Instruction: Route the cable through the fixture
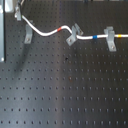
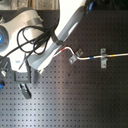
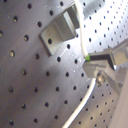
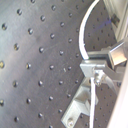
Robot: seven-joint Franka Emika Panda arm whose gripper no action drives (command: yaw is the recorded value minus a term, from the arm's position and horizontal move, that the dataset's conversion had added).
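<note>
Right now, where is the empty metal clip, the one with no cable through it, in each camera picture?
First exterior view: the empty clip stands at the upper left, just below the cable's bend.
Second exterior view: not visible, probably hidden under the arm.
First wrist view: it shows large, close beside the cable.
Second wrist view: part of it shows by the picture's edge.
Shared landmark: the white cable, visible in all four views.

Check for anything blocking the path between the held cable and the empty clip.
Nothing visible does. In the first exterior view the cable arcs just above the fixture, with only bare breadboard around it; the gripper grips the cable nearby.
</note>
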